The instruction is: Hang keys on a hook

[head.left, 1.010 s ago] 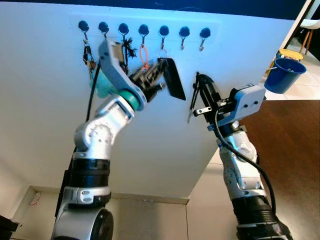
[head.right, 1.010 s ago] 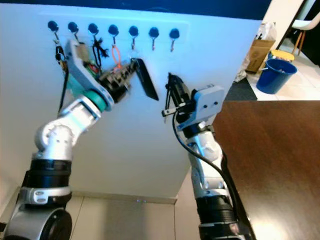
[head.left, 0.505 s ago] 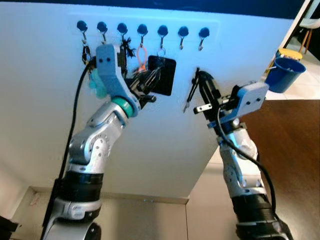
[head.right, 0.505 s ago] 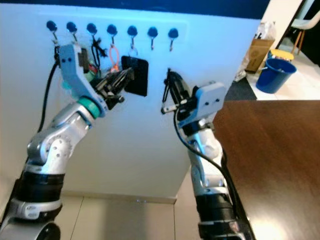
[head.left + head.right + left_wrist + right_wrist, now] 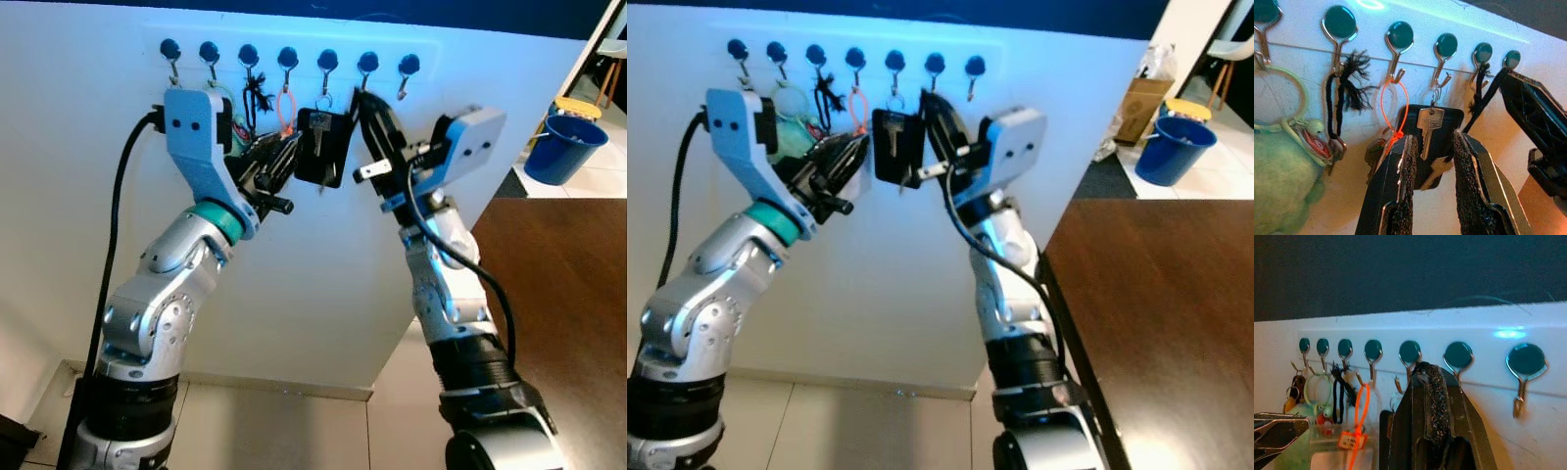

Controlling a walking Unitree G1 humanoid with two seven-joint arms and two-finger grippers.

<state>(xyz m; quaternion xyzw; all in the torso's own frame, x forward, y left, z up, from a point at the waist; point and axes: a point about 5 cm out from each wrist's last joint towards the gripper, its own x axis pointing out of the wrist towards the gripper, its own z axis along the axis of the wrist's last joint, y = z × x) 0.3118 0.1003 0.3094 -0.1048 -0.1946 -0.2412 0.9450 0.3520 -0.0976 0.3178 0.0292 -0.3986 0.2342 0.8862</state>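
So the keys point(image 5: 1431, 136) – a silver key on a ring with a flat black fob behind it – hang from the fifth hook point(image 5: 327, 63) of the seven in the row, the ring looped over the hook's bend. Their long axis runs straight down the white wall point(image 5: 88, 127), fob lowest.

The relation that matters: the keys sit dead ahead of the left gripper point(image 5: 1431, 152), right in line between its two fingers point(image 5: 1405, 166). The fingers are spread apart with a clear gap and the fob's lower edge shows in that gap. I'd say they aren't pinching anything, though the wrist view doesn't really settle whether a pad brushes the fob.

The right gripper point(image 5: 370, 122) is up by the sixth hook point(image 5: 366, 65), just beside the fob on its other side. Its fingers look pressed together, holding a black cord with a key hanging from it.

So the left one is the nearer arm and the only one lined up with the keys. My guess – the hanging isn't done yet, and the next move is bringing the right gripper on up to hang its key on a hook while the left gripper stays by the fob
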